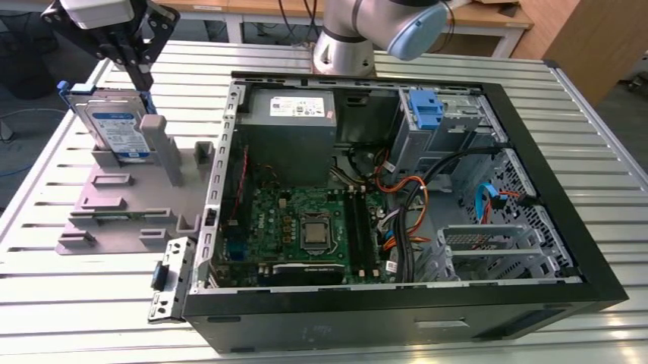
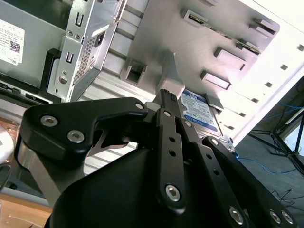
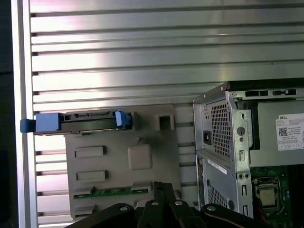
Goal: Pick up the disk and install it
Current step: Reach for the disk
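Note:
The disk (image 1: 120, 129) is a silver-grey drive with a white-and-blue label in a blue bracket. It stands on edge in a slot of the grey fixture (image 1: 111, 205) at the exterior view's left. The first wrist view looks down on the thin top edge of the disk (image 3: 88, 121); the second wrist view catches the label of the disk (image 2: 199, 111) past the fingers. My gripper (image 1: 144, 80) hangs above the fixture, beside the disk's top edge and apart from it. The fingers (image 3: 160, 187) are shut with nothing between them.
An open computer case (image 1: 405, 189) lies at the exterior view's right, with the motherboard (image 1: 303, 227), the power supply (image 1: 294, 110), loose cables and a drive bay with a blue latch (image 1: 429, 110). All of it rests on a slatted metal table (image 1: 91, 303). The arm's base (image 1: 339, 45) stands behind the case.

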Tool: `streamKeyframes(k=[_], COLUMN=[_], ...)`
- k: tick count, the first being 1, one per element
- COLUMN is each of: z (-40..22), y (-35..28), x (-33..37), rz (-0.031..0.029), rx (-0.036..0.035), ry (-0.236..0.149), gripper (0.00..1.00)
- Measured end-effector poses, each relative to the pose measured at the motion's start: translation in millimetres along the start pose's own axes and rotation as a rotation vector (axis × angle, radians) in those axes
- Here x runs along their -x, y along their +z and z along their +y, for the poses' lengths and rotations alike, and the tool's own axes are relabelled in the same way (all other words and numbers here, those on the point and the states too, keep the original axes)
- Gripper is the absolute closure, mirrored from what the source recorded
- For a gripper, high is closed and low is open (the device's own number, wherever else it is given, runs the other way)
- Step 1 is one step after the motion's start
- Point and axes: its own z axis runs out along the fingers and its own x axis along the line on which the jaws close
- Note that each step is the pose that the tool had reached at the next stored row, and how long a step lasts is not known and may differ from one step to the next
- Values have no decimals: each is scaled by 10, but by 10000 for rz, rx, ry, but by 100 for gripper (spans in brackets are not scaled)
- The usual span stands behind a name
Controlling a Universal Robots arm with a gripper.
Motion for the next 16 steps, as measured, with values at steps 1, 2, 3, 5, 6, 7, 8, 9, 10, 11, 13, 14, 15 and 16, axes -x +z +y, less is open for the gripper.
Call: streamKeyframes(k=[1,2,3,5,6,7,8,9,10,11,13,14,15,16], z=[-1,-1,-1,-2,-2,-2,-2,-2,-2,-2,-3,-3,-3,-3], y=[0,0,-1,-1,-1,-1,-1,-1,-1,-1,-1,-1,-1,-2], x=[-7,-13,-19,-25,-25,-27,-27,-28,-29,-31,-38,-41,-44,-46], rz=[0,0,1,0,0,0,0,0,0,0,0,0,0,0], rx=[0,0,-1,0,0,0,0,0,0,0,0,0,0,0], ry=[0,0,0,0,-1,0,0,0,0,0,1,0,0,0], gripper=[89,89,89,89,89,89,89,89,89,89,89,89,89,89])
